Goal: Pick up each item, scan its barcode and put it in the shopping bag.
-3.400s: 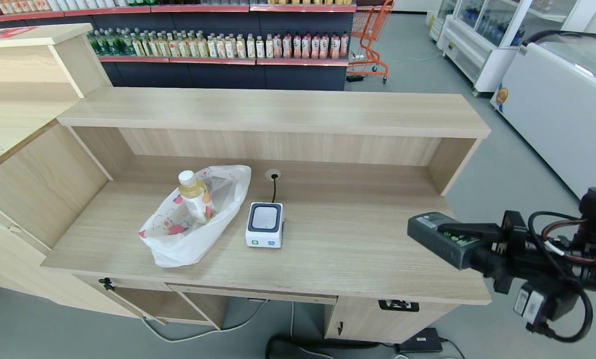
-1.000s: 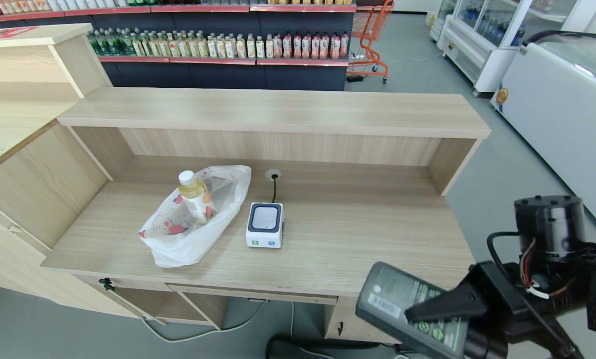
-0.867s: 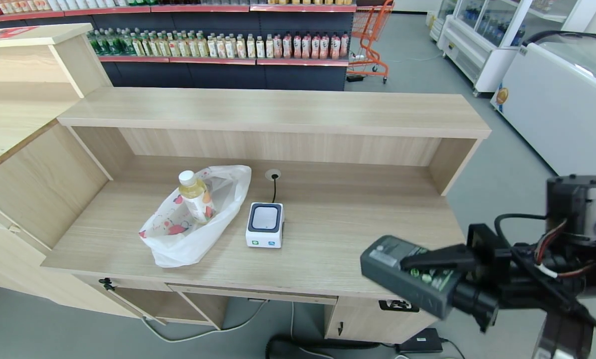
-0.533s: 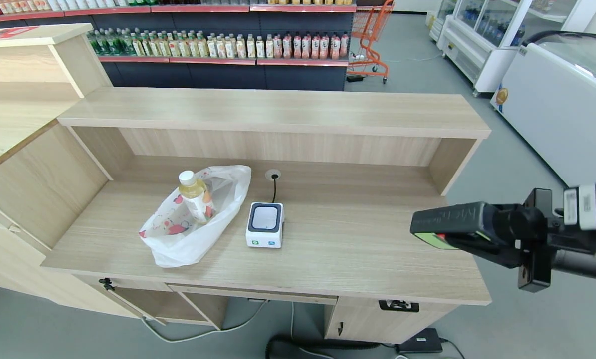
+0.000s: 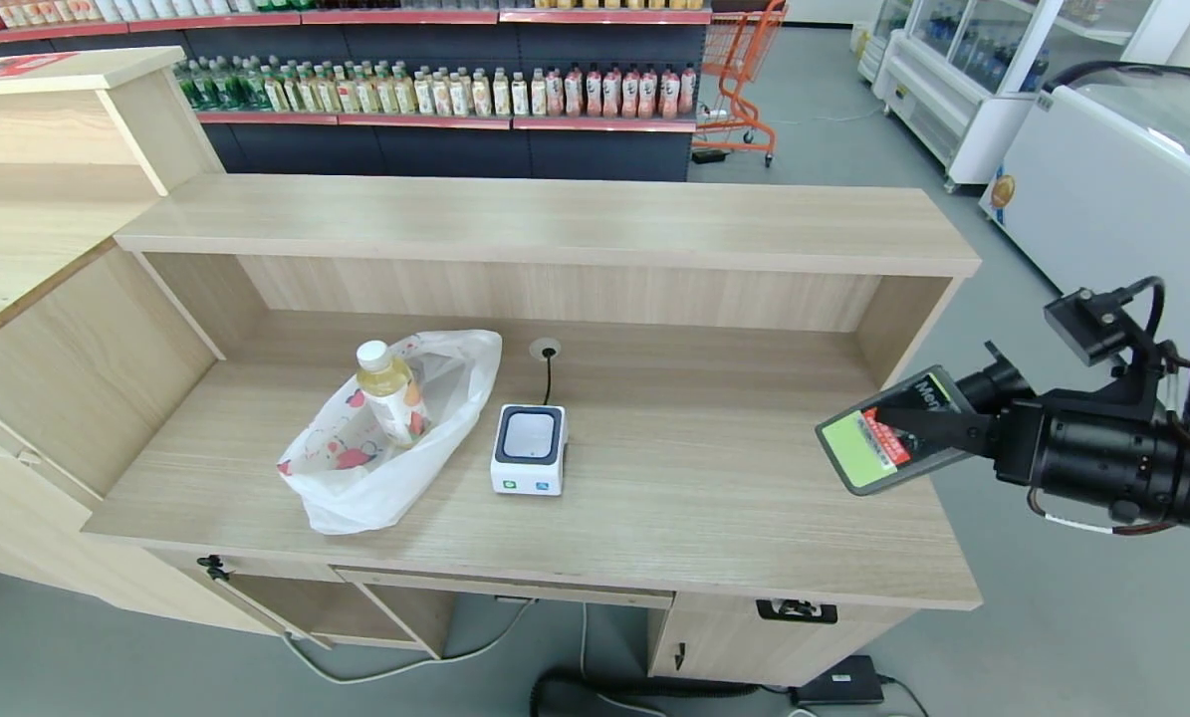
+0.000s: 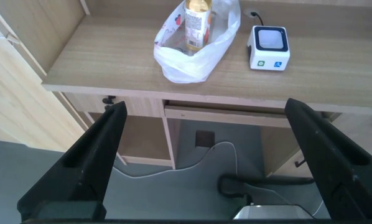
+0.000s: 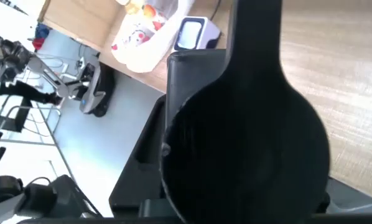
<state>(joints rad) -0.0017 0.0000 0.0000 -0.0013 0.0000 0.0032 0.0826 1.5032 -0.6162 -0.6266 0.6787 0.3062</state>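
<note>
My right gripper is shut on a flat dark pack, held in the air off the counter's right end, its green and red face turned up toward the head camera. The white barcode scanner sits mid-counter, well to the left of the pack. The white shopping bag lies left of the scanner with a tea bottle standing in it. In the left wrist view my left gripper hangs open below the counter's front edge, with the bag and scanner beyond it.
The wooden counter has a raised back ledge and side walls. The scanner's cable runs to a hole at the back. Drink shelves and freezers stand farther off. An adapter and cables lie on the floor.
The right arm still holds the pack beside the counter's right end. It has turned the pack so the green face shows.
</note>
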